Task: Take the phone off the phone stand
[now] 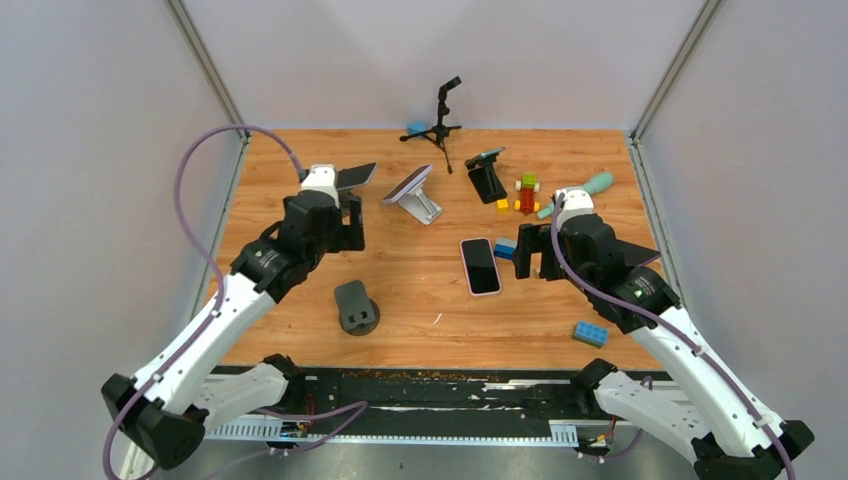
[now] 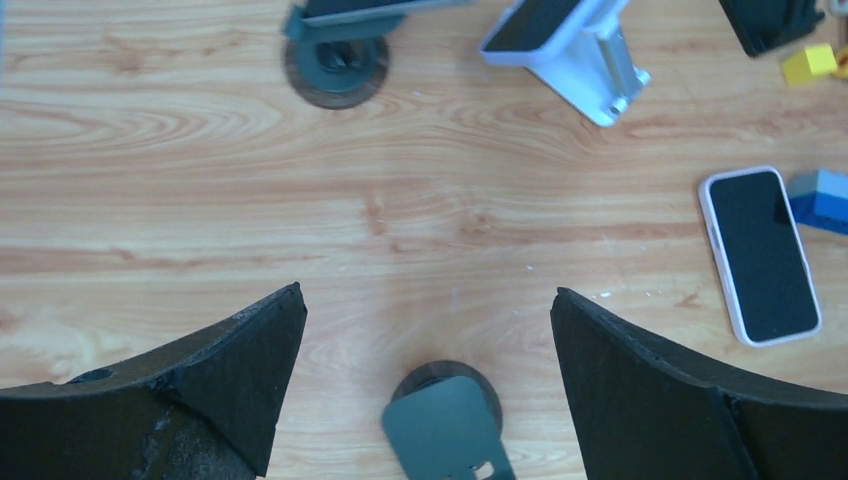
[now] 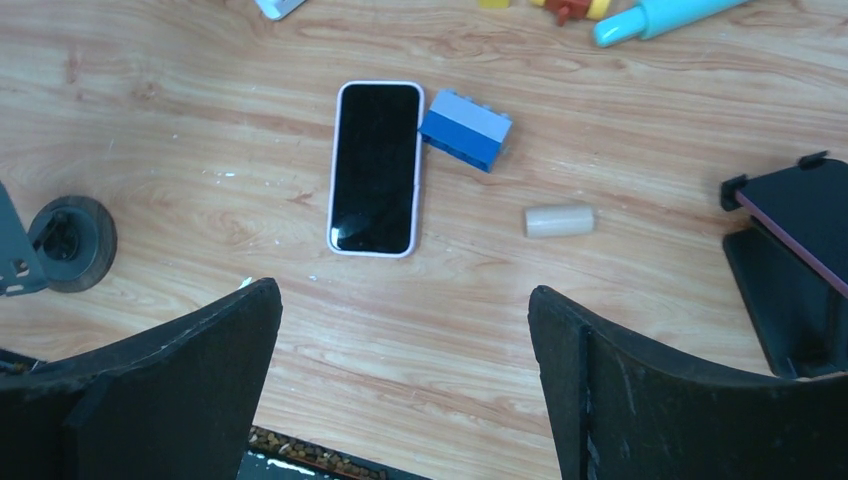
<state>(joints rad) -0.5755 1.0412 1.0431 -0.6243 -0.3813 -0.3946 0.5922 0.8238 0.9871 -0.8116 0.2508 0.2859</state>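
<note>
Right gripper (image 3: 403, 300): fingers spread wide, only bare wooden table (image 3: 620, 90) between them. Left gripper (image 2: 428, 300): likewise wide apart, empty.

Pink-cased black-screened phone (image 3: 376, 167) lies flat, screen up, on the table and on no stand. A blue plastic brick (image 3: 466, 128) sits at its upper right corner, touching or just short; cannot tell which. A dark grey round-footed phone stand (image 1: 356, 307) is empty, well apart, about 8 o'clock from the phone overhead. Judgement: the phone is already off it, and the task looks done or close to it.

Key relation: in the right wrist view the phone lies at 12 o'clock of the finger gap, a shade toward 11. Its long axis runs 12–6, so the fingers would close across its narrow width. Overhead, it is just beside the right gripper at 9 o'clock. From the left gripper it is well apart, between 3 and 4 o'clock. The right arm is nearer.

Hard to make out:
- A white angled stand (image 1: 425, 208) carries another phone.
- A black stand (image 3: 790, 270) with a pink-edged slab is cut off at the right wrist view's 3 o'clock edge, and overhead is mostly behind the right arm.
- A small beige cylinder (image 3: 560, 220) shows from the wrist only.
- Whether a loaded stand is the one meant cannot be settled.
</note>
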